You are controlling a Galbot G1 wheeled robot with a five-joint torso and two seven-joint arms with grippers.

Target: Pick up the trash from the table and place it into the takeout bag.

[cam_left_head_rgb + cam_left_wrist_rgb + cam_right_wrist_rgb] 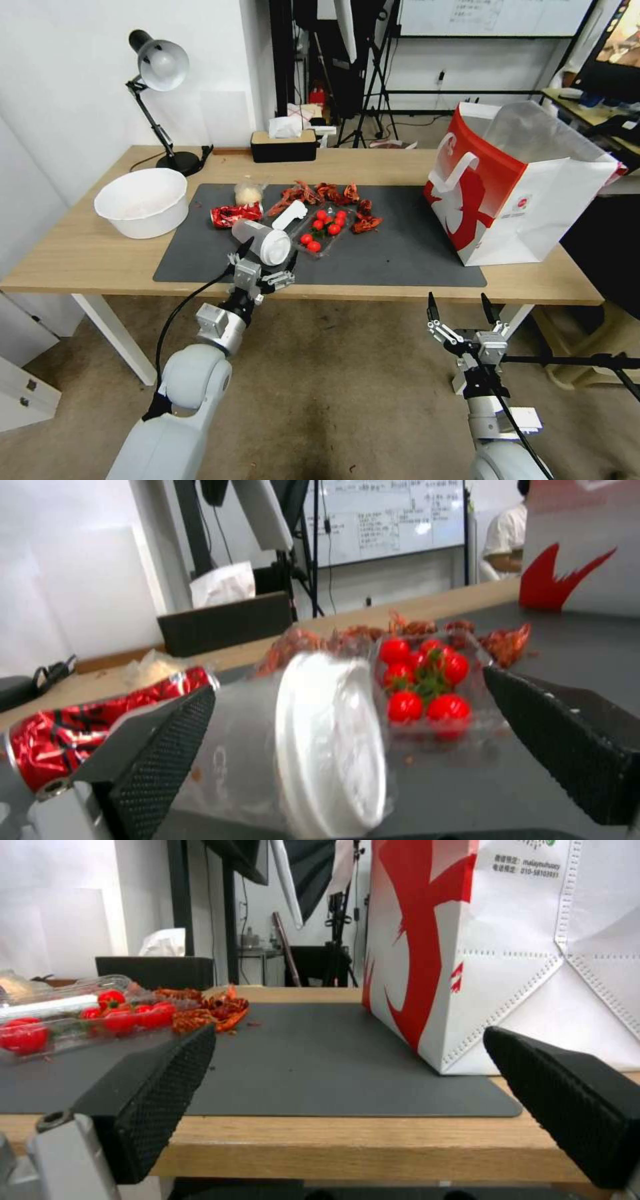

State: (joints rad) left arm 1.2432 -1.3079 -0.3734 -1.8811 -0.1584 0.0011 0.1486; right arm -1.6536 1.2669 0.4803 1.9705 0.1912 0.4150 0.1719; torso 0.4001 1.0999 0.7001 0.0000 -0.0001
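Observation:
A clear cup with a white lid (263,240) lies on its side on the dark mat (400,253) near the table's (80,257) front edge. My left gripper (265,259) is open, one finger on each side of the clear cup (313,745). Behind the cup lie a crushed red can (237,215) and a small clear bag with a beige lump (248,194). The crushed red can (60,735) also appears in the left wrist view. The red-and-white takeout bag (513,180) stands open at the mat's right end. My right gripper (460,308) hangs open just in front of the table's front edge, facing the takeout bag (507,940).
A clear tray of cherry tomatoes (325,229), red crayfish shells (320,193) and a white tube-like object (290,215) lie mid-mat. A big white bowl (142,200) sits at the left. A desk lamp (160,67) and a black tissue box (283,143) stand at the back.

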